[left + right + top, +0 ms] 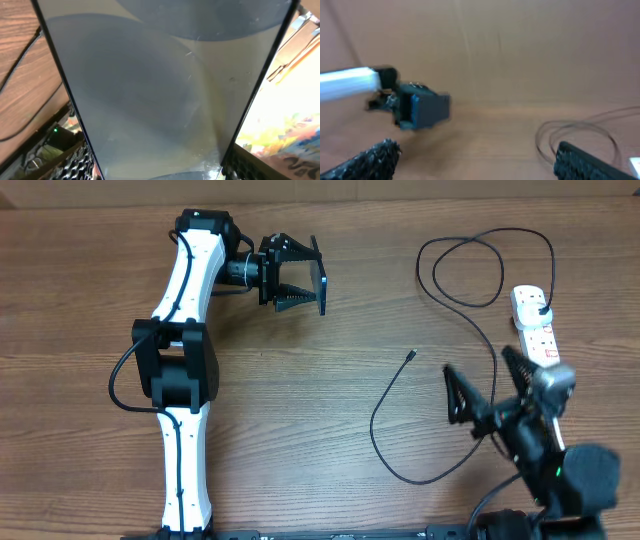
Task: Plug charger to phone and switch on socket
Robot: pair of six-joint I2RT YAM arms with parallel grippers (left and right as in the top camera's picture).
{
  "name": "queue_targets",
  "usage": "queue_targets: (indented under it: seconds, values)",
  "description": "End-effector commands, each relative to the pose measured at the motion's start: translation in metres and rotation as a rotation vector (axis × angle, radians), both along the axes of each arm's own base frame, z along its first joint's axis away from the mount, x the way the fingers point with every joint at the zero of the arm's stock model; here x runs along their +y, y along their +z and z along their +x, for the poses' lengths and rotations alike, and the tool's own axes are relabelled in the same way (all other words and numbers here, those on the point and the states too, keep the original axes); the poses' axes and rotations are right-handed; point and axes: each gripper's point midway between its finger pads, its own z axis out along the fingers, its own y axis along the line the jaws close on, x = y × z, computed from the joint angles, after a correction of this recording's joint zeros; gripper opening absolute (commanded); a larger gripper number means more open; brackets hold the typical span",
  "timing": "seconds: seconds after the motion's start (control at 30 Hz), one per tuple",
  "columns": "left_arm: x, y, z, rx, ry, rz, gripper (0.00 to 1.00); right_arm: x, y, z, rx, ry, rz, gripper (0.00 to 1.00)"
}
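Observation:
My left gripper (316, 278) is shut on the phone (323, 282), which it holds above the table at the back centre. In the left wrist view the phone's pale screen (160, 90) fills the frame between the fingers (80, 162). The charger's connector tip (413, 356) lies free on the wood. Its thin black cable (400, 470) loops round and runs up to the white plug (541, 308) in the white socket (535, 330). My right gripper (487, 382) hangs open over the cable beside the socket, with nothing between its fingers (370, 157).
The cable makes a big loop (470, 265) at the back right, also seen as cable coils (575, 132) in the right wrist view. The left arm (185, 370) stretches along the left side. The held phone (427, 111) shows far across the table.

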Motion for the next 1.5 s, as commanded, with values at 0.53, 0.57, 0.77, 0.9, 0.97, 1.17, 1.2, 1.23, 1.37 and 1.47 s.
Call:
queue_targets:
  seconds: [0.53, 0.57, 0.77, 0.9, 0.97, 1.17, 1.2, 1.23, 1.37, 1.47]
  values:
    - [0.001, 0.015, 0.005, 0.111, 0.023, -0.042, 0.73, -0.003, -0.188, 0.068, 0.967, -0.128, -0.002, 1.0]
    - [0.001, 0.015, 0.005, 0.121, 0.023, -0.041, 0.74, -0.015, -0.196, 0.061, 1.029, -0.211, -0.016, 1.0]
    - [0.001, 0.015, 0.005, 0.128, 0.023, -0.041, 0.74, 0.0, -0.19, 0.07, 1.009, -0.169, 0.057, 1.0]
    - [0.001, 0.015, 0.005, 0.128, 0.023, -0.041, 0.74, 0.035, -0.175, 0.082, 0.937, -0.06, 0.107, 1.0]
    - [0.001, 0.015, 0.005, 0.13, 0.023, -0.04, 0.74, 0.044, -0.176, 0.079, 0.945, -0.066, 0.104, 1.0]
    - [0.001, 0.015, 0.005, 0.133, 0.023, -0.04, 0.74, 0.075, -0.158, 0.081, 0.839, -0.071, -0.063, 1.0]
    - [0.001, 0.015, 0.005, 0.133, 0.023, -0.04, 0.74, 0.089, -0.141, 0.084, 0.787, -0.039, -0.093, 0.96]
    - [0.001, 0.015, 0.005, 0.132, 0.023, -0.04, 0.74, 0.098, -0.129, 0.085, 0.752, -0.02, -0.111, 0.95]
    - [0.001, 0.015, 0.005, 0.132, 0.023, -0.04, 0.75, 0.126, -0.069, 0.091, 0.611, 0.012, -0.142, 0.95]
    - [0.001, 0.015, 0.005, 0.132, 0.023, -0.04, 0.75, 0.144, -0.041, 0.091, 0.551, 0.058, -0.115, 0.95]
